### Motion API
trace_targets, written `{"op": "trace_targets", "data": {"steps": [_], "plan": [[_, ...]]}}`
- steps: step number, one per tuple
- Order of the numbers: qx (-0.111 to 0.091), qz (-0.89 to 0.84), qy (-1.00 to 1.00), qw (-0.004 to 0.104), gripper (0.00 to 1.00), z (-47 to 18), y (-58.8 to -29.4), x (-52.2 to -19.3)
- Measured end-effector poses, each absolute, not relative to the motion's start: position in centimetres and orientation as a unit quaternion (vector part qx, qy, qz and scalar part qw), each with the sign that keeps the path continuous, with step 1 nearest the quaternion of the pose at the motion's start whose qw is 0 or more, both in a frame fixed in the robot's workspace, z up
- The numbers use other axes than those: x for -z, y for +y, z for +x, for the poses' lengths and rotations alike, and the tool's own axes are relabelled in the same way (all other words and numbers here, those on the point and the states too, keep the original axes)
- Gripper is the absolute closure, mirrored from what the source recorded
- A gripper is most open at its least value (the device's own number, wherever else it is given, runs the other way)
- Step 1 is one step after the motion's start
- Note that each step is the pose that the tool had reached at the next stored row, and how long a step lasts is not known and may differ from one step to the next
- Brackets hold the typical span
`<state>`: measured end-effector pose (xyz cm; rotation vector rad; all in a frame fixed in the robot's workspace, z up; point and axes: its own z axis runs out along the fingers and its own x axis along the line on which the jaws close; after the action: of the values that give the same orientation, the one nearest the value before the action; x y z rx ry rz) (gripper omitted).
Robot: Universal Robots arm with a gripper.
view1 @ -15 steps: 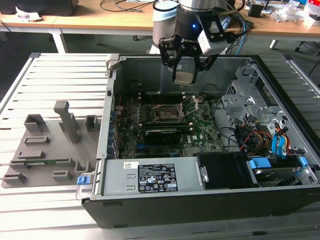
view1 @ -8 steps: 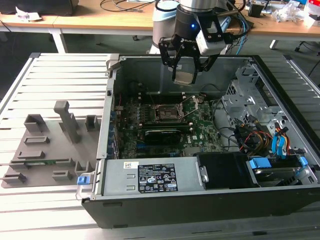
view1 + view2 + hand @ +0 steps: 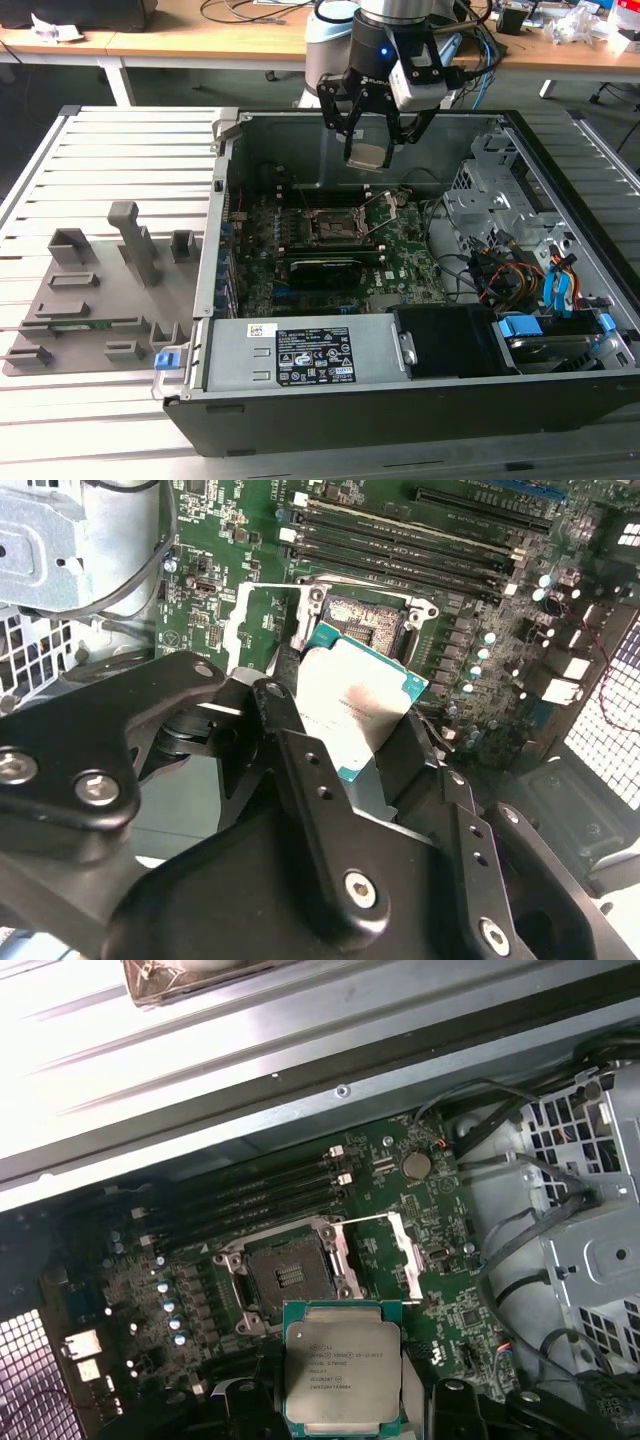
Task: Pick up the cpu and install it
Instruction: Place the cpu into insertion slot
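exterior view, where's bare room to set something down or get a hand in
On the exterior view's left, bare table slats run between the grey fixture and the desks, and again in front of the fixture. Inside the case it is crowded: cables, and the gripper holding the cpu above the motherboard.

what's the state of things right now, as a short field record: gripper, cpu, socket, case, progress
gripper: shut on the cpu, hanging above the open computer case
cpu: gripped by two opposite edges, metal top showing in both wrist views, clear of the motherboard
socket: empty, contacts exposed, its load plate swung open to one side
motherboard: flat on the floor of the case
computer case: open on top, on a slatted table
progress: cpu picked up, not yet seated in the socket
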<state>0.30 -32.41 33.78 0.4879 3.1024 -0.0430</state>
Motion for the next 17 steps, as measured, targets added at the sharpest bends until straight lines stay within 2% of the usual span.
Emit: {"op": "trace_targets", "data": {"steps": [17], "plan": [[0.014, 0.214, 0.977, 0.0, 0.45, 0.3, -32.41, -33.76]]}}
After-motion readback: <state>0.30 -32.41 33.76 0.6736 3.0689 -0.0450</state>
